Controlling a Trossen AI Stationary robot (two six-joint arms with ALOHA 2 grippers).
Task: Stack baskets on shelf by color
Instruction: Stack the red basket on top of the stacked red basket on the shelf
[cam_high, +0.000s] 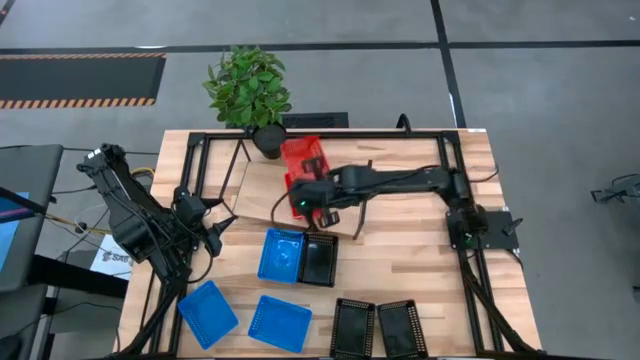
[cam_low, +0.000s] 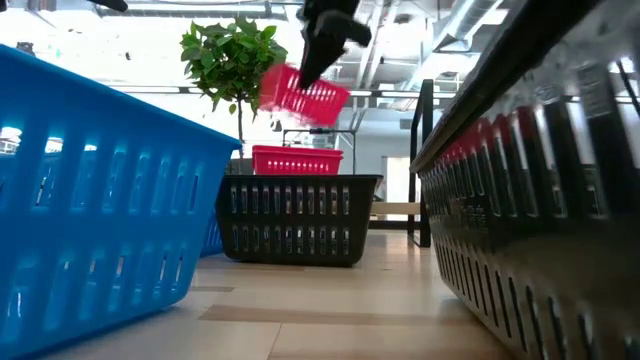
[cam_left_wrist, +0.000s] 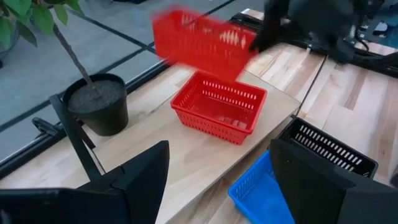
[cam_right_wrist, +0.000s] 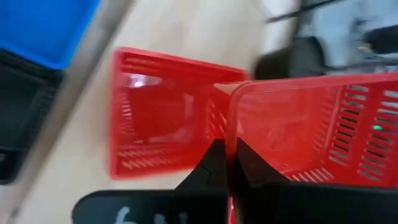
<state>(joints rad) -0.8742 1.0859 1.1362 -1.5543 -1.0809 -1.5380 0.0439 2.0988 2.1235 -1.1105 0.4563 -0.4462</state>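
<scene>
Holding a red basket (cam_left_wrist: 199, 43), right gripper (cam_right_wrist: 227, 163); writing unreadable.

Robotics lab: framed workbench (cam_high: 470, 190), hazard-striped floor (cam_high: 80, 102).

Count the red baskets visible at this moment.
2: one red basket sits on the shelf beside the plant pot; the right gripper holds another red basket tilted above it. A third may be hidden.
</scene>
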